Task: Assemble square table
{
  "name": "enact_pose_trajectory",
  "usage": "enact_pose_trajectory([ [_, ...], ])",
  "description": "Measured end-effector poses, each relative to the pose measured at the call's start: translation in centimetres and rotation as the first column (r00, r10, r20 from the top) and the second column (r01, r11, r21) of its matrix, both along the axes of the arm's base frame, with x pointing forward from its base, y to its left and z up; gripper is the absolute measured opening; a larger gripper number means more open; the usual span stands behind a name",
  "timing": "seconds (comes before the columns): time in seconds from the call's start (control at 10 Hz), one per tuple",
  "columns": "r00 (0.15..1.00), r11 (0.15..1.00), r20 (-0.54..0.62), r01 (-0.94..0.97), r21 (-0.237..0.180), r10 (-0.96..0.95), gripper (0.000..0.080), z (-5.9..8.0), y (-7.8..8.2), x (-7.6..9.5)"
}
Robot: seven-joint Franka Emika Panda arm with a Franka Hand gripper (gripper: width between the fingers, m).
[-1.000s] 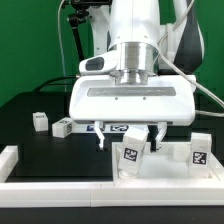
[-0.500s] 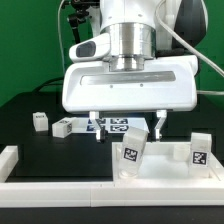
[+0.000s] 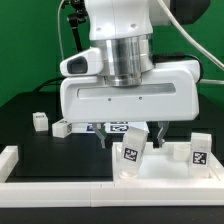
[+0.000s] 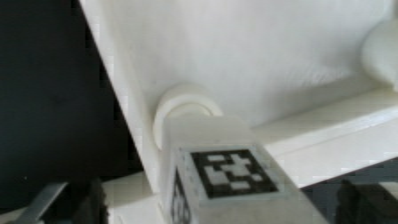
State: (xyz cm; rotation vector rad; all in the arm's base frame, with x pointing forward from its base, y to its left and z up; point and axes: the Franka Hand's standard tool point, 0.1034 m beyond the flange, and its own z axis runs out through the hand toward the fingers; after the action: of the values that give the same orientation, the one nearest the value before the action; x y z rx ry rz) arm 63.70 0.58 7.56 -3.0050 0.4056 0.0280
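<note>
The square table's white top (image 3: 165,168) lies at the front on the exterior view's right, and its pale surface (image 4: 267,70) fills the wrist view. A white tagged leg (image 3: 130,156) stands tilted on it; the wrist view shows this leg (image 4: 228,175) from above. A second tagged leg (image 3: 197,150) stands further to the exterior view's right. Two loose legs (image 3: 40,121) (image 3: 62,126) lie on the black table. My gripper (image 3: 131,133) hangs open just above the first leg, one finger (image 3: 103,134) on each side, holding nothing. In the wrist view the gripper (image 4: 205,205) straddles that leg.
The marker board (image 3: 118,126) lies flat behind the fingers. A low white border rail (image 3: 60,190) runs along the front edge and turns up at the exterior view's left (image 3: 10,157). The big white hand body hides much of the table's middle.
The hand has turned almost in place in the exterior view. Its jaws stayed open. No part has moved.
</note>
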Motion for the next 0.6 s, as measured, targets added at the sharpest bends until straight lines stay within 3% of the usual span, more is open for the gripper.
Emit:
enact_pose_trajectory([
  [0.2, 1.0, 1.0, 0.001, 0.023, -0.001, -0.023, 0.0649, -0.04, 0.05, -0.03],
  [0.4, 0.995, 0.995, -0.008, 0.104, -0.001, -0.104, 0.0387, -0.06, 0.09, -0.04],
  [0.5, 0.985, 0.985, -0.015, 0.174, -0.006, -0.174, 0.0387, -0.05, -0.13, -0.04],
  [0.6, 0.974, 0.974, -0.02, 0.226, -0.007, -0.226, 0.0287, -0.05, -0.29, -0.04],
])
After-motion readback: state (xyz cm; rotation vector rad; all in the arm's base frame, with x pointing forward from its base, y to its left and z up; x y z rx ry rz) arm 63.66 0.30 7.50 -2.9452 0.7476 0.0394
